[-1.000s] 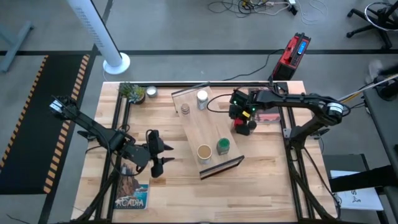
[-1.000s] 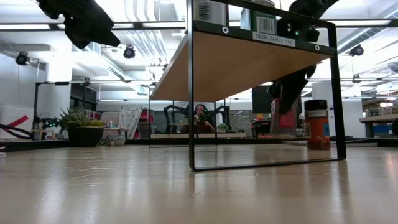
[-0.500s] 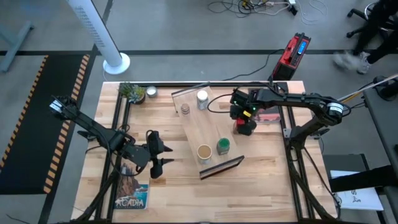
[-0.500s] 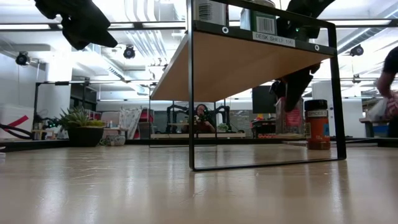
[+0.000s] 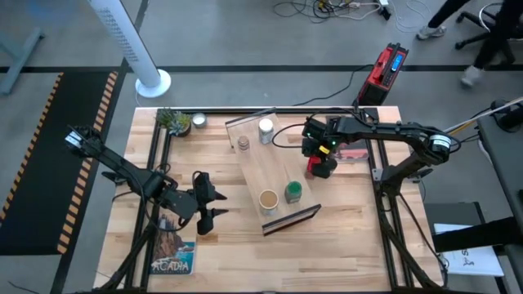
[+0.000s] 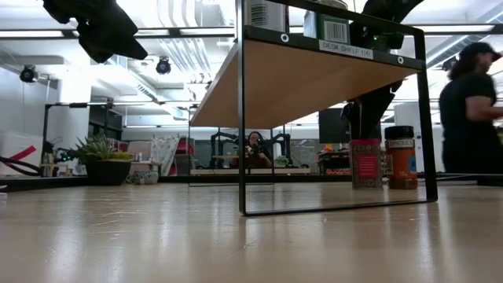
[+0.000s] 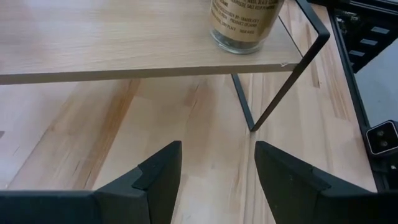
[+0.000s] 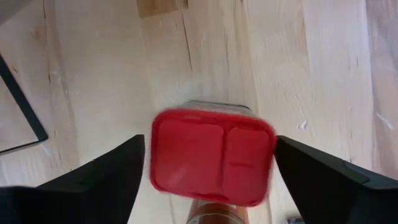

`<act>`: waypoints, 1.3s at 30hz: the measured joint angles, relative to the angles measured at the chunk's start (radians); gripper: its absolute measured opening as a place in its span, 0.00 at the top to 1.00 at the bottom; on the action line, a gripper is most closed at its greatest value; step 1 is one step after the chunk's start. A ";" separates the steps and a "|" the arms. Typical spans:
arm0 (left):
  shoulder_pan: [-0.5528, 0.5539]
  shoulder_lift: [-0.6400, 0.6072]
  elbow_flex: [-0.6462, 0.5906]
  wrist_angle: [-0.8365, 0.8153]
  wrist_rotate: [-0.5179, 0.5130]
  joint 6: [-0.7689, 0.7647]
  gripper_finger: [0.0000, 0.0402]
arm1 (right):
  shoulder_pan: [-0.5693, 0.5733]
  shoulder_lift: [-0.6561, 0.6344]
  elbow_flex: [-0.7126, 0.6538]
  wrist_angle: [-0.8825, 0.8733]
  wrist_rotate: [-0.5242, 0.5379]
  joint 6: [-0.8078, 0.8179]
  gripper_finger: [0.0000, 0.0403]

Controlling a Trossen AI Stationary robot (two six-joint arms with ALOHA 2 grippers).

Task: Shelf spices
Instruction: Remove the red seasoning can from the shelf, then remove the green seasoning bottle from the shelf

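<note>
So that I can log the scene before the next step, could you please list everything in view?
shelf: one, light wood, table centre
white-capped jar, small brown jar, tan-lidded jar, green-lidded jar: one each, on the shelf
red tin: one, on the table right of the shelf
black-lidded jar: one, on the table near the tin
plant, silver dish: one each, far-left corner
book: one, picture-covered, near-left
people: two, dark clothes, beyond the table
left gripper: open, left of the shelf
right gripper: open, astride the red tin
</note>
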 joint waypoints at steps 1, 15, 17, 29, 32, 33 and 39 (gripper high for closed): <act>0.000 0.000 0.000 0.000 0.000 0.000 0.52 | 0.000 0.000 0.000 -0.002 0.000 0.002 0.17; 0.000 0.000 0.000 0.000 0.001 -0.004 0.52 | -0.001 -0.003 0.185 -0.177 0.036 -0.038 0.16; 0.000 0.000 0.000 0.000 0.004 -0.009 0.52 | -0.001 -0.003 0.238 -0.229 0.038 -0.038 0.16; -0.033 0.000 0.000 0.036 -0.160 0.064 0.52 | 0.112 -0.057 0.435 -0.417 0.018 -0.015 0.16; -0.037 0.000 0.000 0.068 -0.207 0.109 0.52 | 0.184 -0.083 0.461 -0.393 0.019 0.016 0.16; -0.035 0.000 0.000 0.078 -0.209 0.117 0.52 | 0.214 -0.087 0.469 -0.381 0.019 0.030 0.16; -0.035 0.000 0.000 0.095 -0.236 0.119 0.52 | 0.395 -0.099 0.514 -0.300 0.045 0.077 0.16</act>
